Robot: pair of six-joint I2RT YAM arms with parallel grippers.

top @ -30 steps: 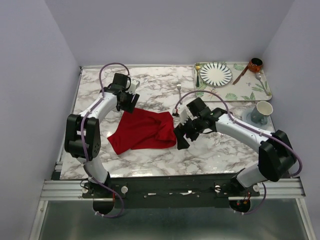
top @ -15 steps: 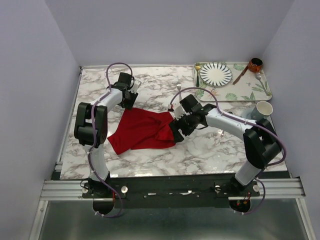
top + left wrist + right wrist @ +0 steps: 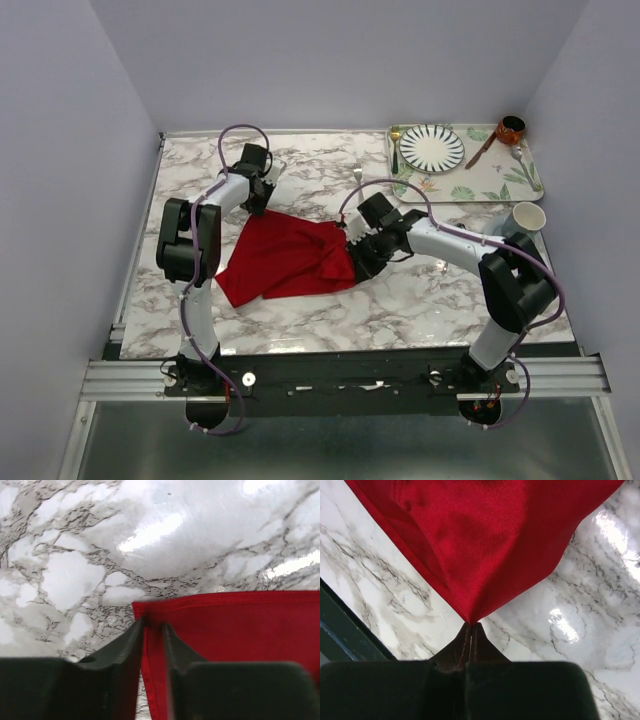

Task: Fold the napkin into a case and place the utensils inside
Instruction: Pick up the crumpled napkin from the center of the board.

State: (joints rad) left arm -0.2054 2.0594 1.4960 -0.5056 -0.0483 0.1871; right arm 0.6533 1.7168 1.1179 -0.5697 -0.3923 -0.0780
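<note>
The red napkin (image 3: 285, 258) lies crumpled on the marble table, not folded into a case. My left gripper (image 3: 262, 200) is at its far left corner. In the left wrist view the gripper (image 3: 153, 625) straddles the napkin's (image 3: 240, 625) hem, a narrow gap still between the fingers. My right gripper (image 3: 355, 262) is at the napkin's right edge. In the right wrist view it (image 3: 471, 625) is shut on a corner of the napkin (image 3: 485, 540), and the cloth is drawn to a point. A silver fork (image 3: 357, 175) lies on the table beyond the napkin.
A leaf-patterned tray (image 3: 500, 180) at the back right holds a striped plate (image 3: 432, 148), a gold spoon (image 3: 396, 148), a brown wooden utensil (image 3: 482, 150), another silver utensil (image 3: 520, 155) and a brown pot (image 3: 511, 128). A cup (image 3: 522, 222) stands in front of the tray.
Both grippers came down onto the napkin. The right one shut on its right corner. The left one narrowed around the far left corner.
</note>
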